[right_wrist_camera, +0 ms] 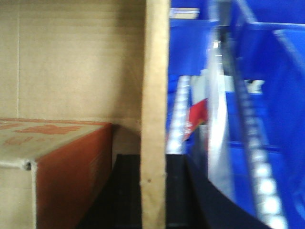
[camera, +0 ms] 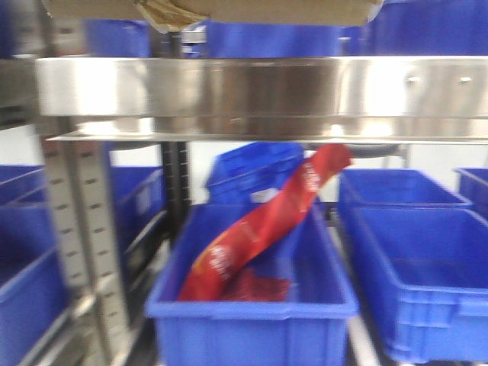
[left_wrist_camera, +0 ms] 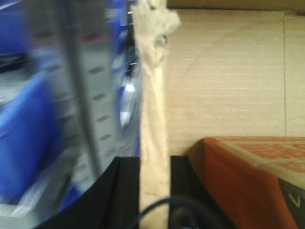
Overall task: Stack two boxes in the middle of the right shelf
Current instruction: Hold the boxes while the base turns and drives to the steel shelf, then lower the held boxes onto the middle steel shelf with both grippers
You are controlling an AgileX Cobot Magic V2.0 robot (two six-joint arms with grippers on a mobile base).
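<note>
Black fingers of the left gripper [left_wrist_camera: 154, 164] fill the bottom of the left wrist view, closed on one wall of the cardboard box [left_wrist_camera: 228, 71], whose edge runs up between them. Torn yellowish tape [left_wrist_camera: 155, 19] curls at the far end of that edge. Right gripper [right_wrist_camera: 153, 160], in its own wrist view, is likewise clamped on a wall of the same box [right_wrist_camera: 71, 57], one finger on each face. Inside the carton, just beyond each gripper, lies an orange-sided box [left_wrist_camera: 248, 176] with a tan, orange-printed top; it sits against the inner corrugated face. Outside the walls both wrist views show blurred metal rails and blue plastic, the right one also a patch of red.

Front view, foreground: a blue bin [camera: 252, 320] holding a red packet [camera: 259, 229] that leans from lower left to upper right, its upper end above the bin's rim. Beside it, to the right, stand further blue bins [camera: 419, 267]; to the left, a perforated upright [camera: 80, 221]. Above these runs the broad reflective lip of the shelf level [camera: 229, 88]. The underside of the cardboard box [camera: 267, 9] appears at the top edge, directly above the lip, torn tape [camera: 171, 14] hanging at its left. Whether it rests on the shelf or is held just clear cannot be told.
</note>
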